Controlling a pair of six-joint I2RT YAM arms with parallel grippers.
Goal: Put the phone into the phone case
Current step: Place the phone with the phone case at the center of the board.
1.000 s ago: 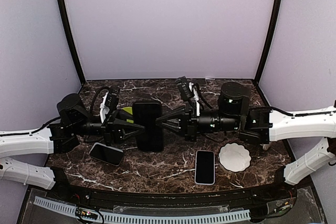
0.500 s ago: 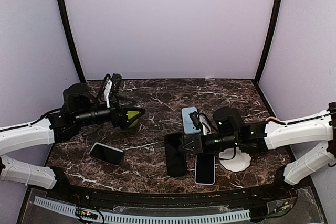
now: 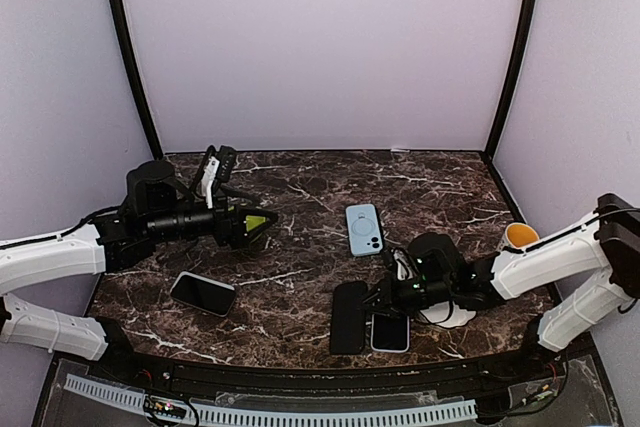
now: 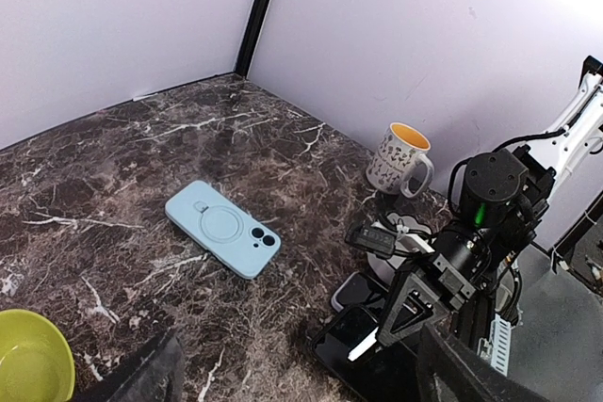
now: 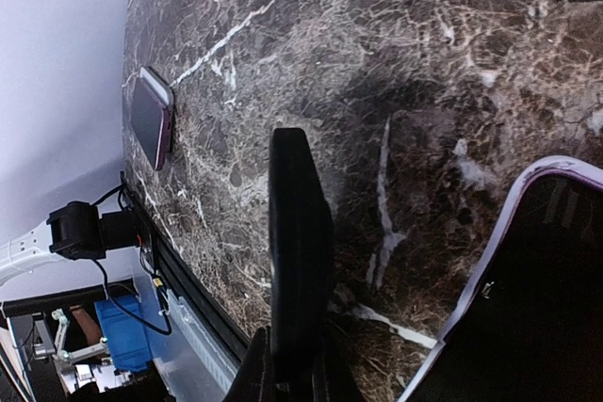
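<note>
My right gripper is shut on a black phone, holding it by one long edge low over the table near the front edge. In the right wrist view the phone stands edge-on between the right gripper's fingers. A light blue phone case lies back-up mid-table, apart from both grippers; it also shows in the left wrist view. My left gripper is open and empty at the left, pointing right; in its own view the right gripper holds the black phone.
A white-rimmed phone lies face-up right beside the black one. Another dark phone lies front left. A yellow-green bowl sits under the left gripper. A white coaster and a mug are at the right.
The left gripper opened wide and drew back from the black phone. The right gripper carried the phone right and down to the front, uncovering the blue case.
</note>
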